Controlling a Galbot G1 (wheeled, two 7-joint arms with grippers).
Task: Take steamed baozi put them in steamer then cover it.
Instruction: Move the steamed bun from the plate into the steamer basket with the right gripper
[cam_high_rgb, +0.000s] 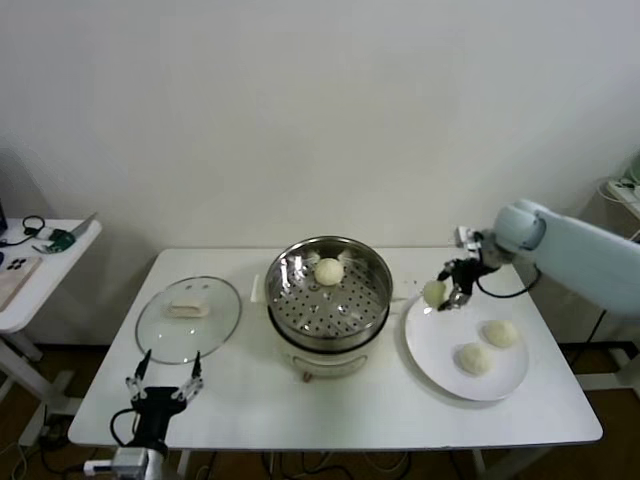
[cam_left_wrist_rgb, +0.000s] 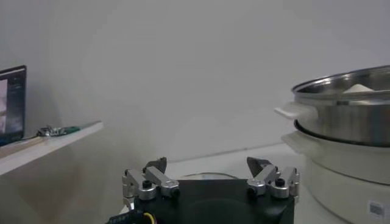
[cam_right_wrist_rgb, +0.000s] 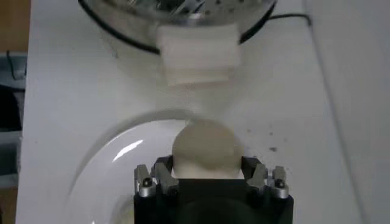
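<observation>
Four steamed baozi in all. One (cam_high_rgb: 329, 271) already inside the steamer (cam_high_rgb: 287, 300), resting on the perforated tray toward twelve o'clock. A second baozi (cam_high_rgb: 434, 293) pinched between the fingers of the right gripper (cam_high_rgb: 445, 292), raised just over the ten o'clock rim of the white plate (cam_high_rgb: 436, 350), between plate and steamer. Seen from the right wrist, the same bun (cam_right_wrist_rgb: 205, 149) clasped on both sides, plate below, the steamer's white handle (cam_right_wrist_rgb: 198, 53) ahead. Two more buns on the plate, one (cam_high_rgb: 501, 333) at about two o'clock, the other (cam_high_rgb: 474, 359) near the centre.

Steamer at the middle of the white table (cam_high_rgb: 300, 420), uncovered. Glass lid (cam_high_rgb: 188, 318) lying flat on the table at the steamer's nine o'clock, well apart from it. Left gripper (cam_high_rgb: 166, 384) parked at the lid's six o'clock edge, fingers spread wide, nothing between them.

By judgement, roughly a quarter done: one bun placed, a second in transit, two yet to be moved, and the covering not begun.
</observation>
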